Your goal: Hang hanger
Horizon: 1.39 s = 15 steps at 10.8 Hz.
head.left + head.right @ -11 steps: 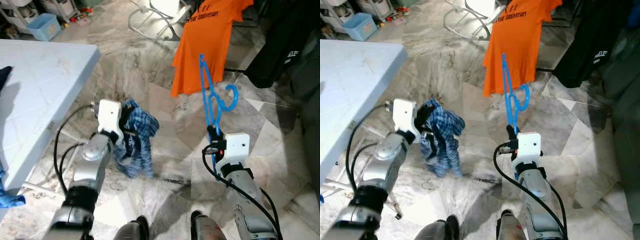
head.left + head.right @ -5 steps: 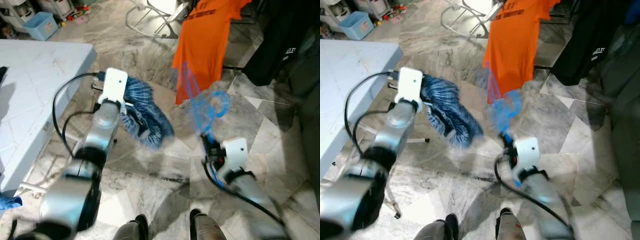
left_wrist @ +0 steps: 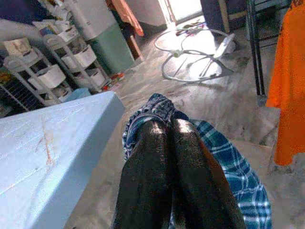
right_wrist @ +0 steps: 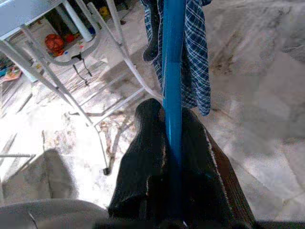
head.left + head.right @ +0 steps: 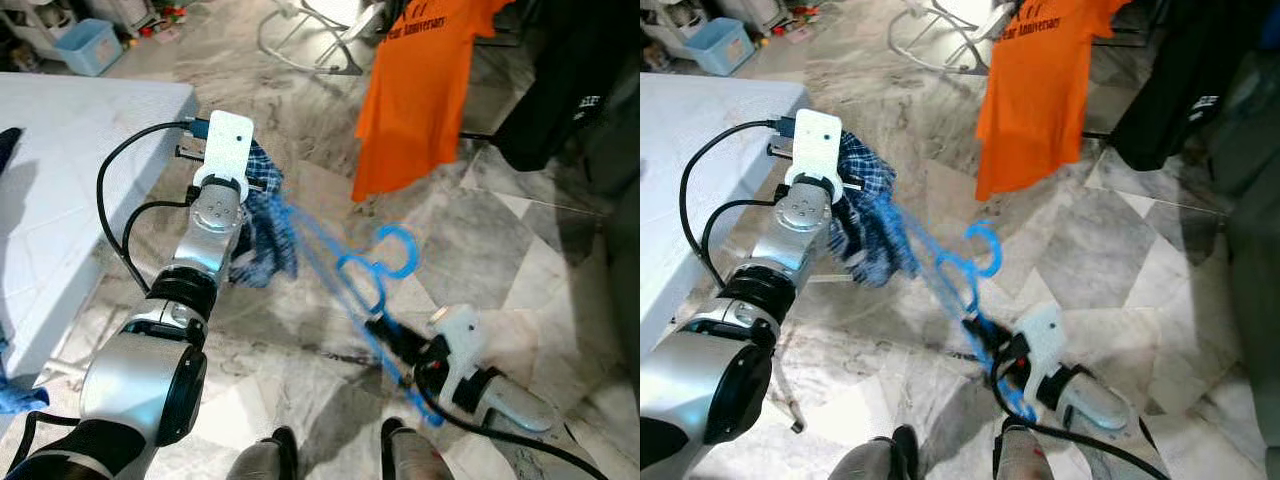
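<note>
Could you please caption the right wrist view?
Right claw shut on a blue hanger aimed at a plaid shirt.

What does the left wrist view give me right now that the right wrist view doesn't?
Left wrist view: the left pincer shut on the blue plaid garment, with the white table top, storage shelves and the orange T-shirt beyond.

Right wrist view: the right pincer clamped on the blue hanger, whose bar runs up toward the garment, plus the table's white legs from below.

Both share the plaid garment and the marble floor.
</note>
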{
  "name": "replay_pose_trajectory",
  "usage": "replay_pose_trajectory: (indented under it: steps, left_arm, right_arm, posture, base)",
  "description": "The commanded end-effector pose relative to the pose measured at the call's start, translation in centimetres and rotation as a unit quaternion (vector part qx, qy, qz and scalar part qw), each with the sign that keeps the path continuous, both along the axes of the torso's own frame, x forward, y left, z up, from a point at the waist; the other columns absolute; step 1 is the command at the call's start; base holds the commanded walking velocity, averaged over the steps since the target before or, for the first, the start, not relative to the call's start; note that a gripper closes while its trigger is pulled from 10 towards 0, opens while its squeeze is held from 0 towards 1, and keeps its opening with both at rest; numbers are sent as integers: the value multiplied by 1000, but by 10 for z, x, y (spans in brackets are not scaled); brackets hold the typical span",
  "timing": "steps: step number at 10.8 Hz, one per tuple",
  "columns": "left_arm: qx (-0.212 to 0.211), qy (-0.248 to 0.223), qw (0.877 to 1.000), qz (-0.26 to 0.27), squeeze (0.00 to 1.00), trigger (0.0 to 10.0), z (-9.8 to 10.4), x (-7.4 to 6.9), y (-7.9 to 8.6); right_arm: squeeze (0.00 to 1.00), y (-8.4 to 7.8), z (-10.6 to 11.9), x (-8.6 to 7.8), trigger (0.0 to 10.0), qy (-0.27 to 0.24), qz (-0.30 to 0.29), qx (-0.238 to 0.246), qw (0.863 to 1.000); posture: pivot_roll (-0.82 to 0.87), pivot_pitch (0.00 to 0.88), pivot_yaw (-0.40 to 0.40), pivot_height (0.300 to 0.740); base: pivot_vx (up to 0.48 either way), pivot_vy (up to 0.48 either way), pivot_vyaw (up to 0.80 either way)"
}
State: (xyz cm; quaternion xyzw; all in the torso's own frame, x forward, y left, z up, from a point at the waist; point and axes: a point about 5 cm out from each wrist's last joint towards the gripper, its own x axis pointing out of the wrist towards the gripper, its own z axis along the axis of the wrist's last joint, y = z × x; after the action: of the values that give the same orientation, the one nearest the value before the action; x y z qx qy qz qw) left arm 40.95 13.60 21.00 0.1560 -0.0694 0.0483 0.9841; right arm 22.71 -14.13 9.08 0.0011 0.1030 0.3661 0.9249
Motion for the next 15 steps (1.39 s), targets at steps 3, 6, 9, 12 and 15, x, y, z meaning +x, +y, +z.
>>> replay_pose_trajectory:
  steps: [3,6,9,12,15]
  left_arm:
    - [7,-15,999,44,0,10000,14,5,6]
    - [-1,-20,999,51,0,10000,21,6,10]
    - [-12,-38,998,56,0,10000,32,6,14]
    - [-23,-48,997,48,0,10000,41,3,16]
    - [-19,-44,998,44,0,10000,41,1,10]
  right_arm:
    - [0,13,3,-2,10000,20,51,20,998]
    - [0,25,1,0,10000,28,88,20,996]
    - [0,19,2,25,10000,-10,13,1,1000]
    - [0,22,-4,32,10000,-7,9,-2,1000]
    - [0,32,0,39,10000,-20,25,10,999]
  posture:
    - [-228,248,135,740]
    - [-216,243,132,740]
    - [-205,242,127,740]
    - [-188,239,122,740]
    - [-177,240,122,740]
  base:
    - [0,0,0]
    - [0,0,0]
    - [0,0,0]
    - [0,0,0]
    - [0,0,0]
